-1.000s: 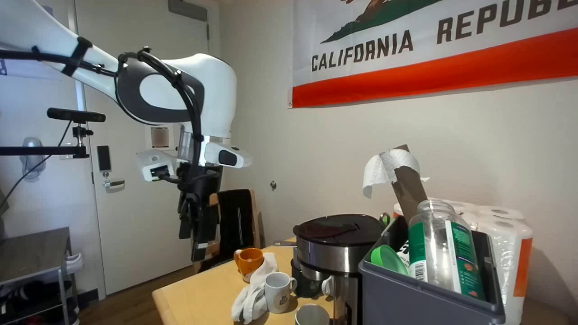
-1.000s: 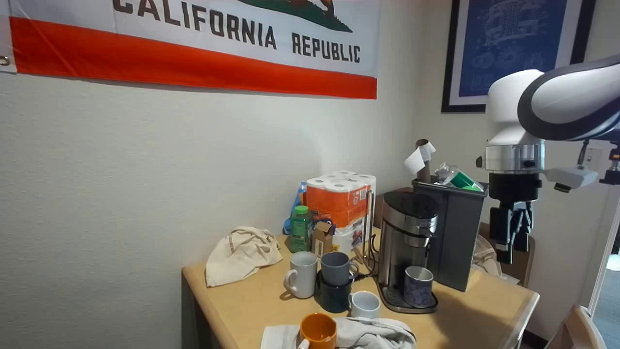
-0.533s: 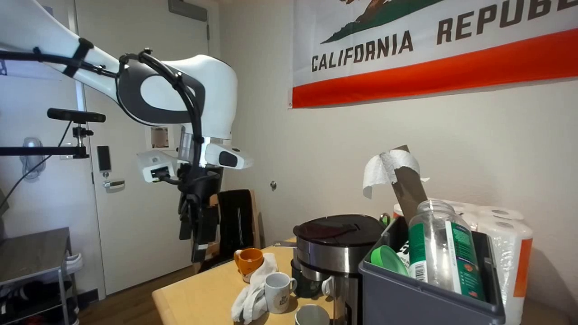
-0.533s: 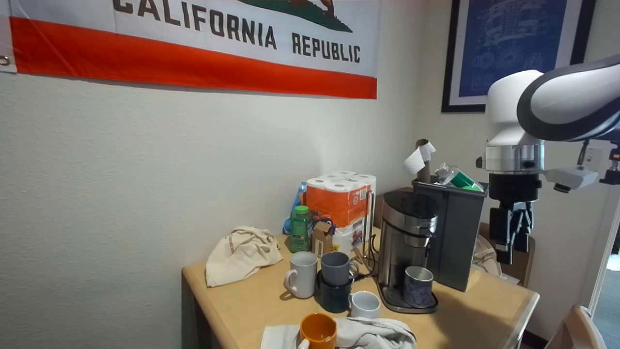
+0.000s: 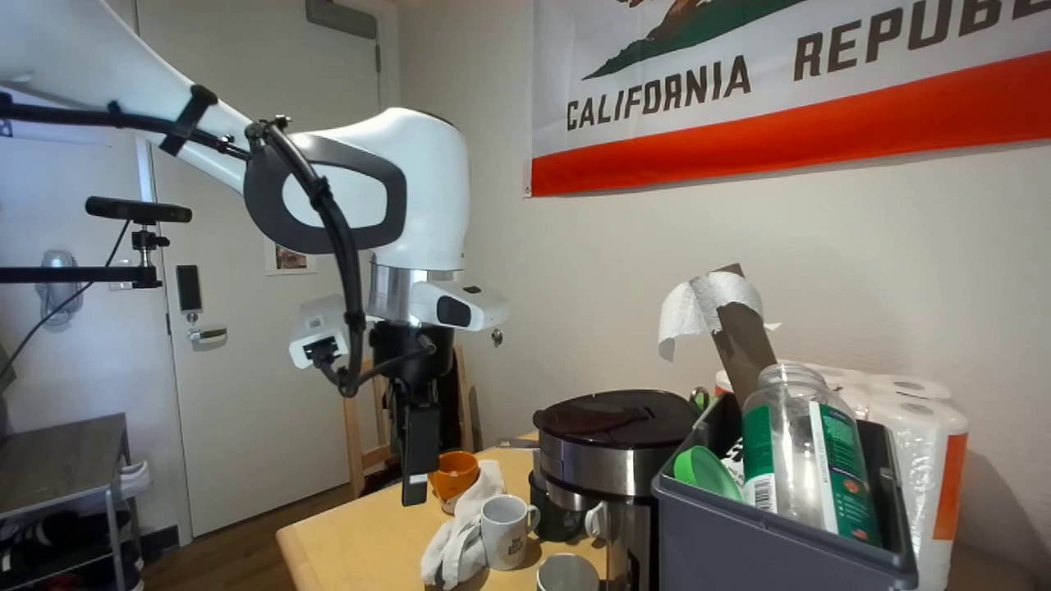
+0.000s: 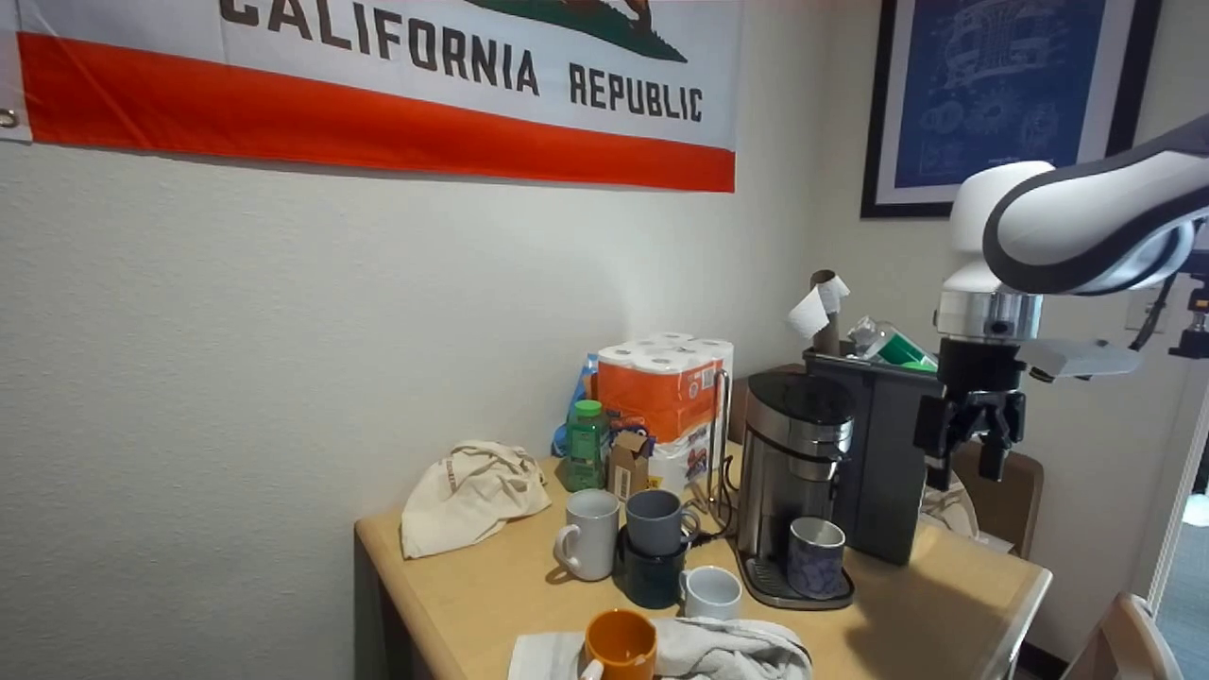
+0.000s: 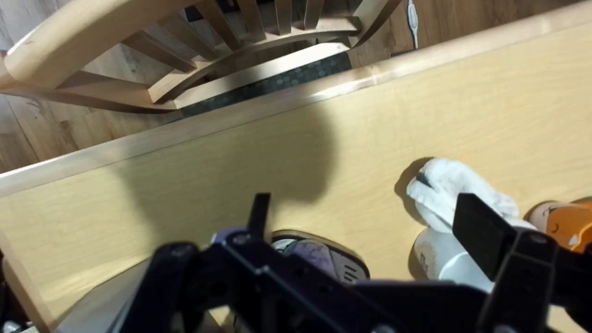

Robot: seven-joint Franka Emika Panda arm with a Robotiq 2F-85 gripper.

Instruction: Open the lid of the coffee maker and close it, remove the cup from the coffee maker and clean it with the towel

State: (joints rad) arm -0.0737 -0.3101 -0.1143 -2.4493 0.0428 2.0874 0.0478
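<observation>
The coffee maker [image 6: 789, 491] is a tall silver and black machine, standing upright on the table. Its dark round lid [image 5: 616, 417] lies flat on top. On the drip tray sits the cup [image 6: 815, 562], grey-purple and patterned with a lighter rim; in the wrist view the cup [image 7: 314, 252] is partly covered by my gripper's linkage. A folded whitish towel [image 6: 732, 652] rests at the table's near side, by an orange cup. My gripper [image 6: 965, 469] hangs in the air beside the coffee maker, above cup height. Its fingers are wide apart in the wrist view, with nothing held.
A grey bin [image 6: 878, 453] of recycling stands right behind the coffee maker. A white cup [image 7: 434, 252] touches the towel; an orange cup [image 6: 621, 642] sits on it. A grey mug [image 6: 654, 522] is stacked on a dark one. A chair [image 7: 259, 37] stands at the table edge.
Over the last half second the arm has come lower and closer to the coffee maker, and the gripper has turned about its upright axis. Cups, towel and lid have not moved.
</observation>
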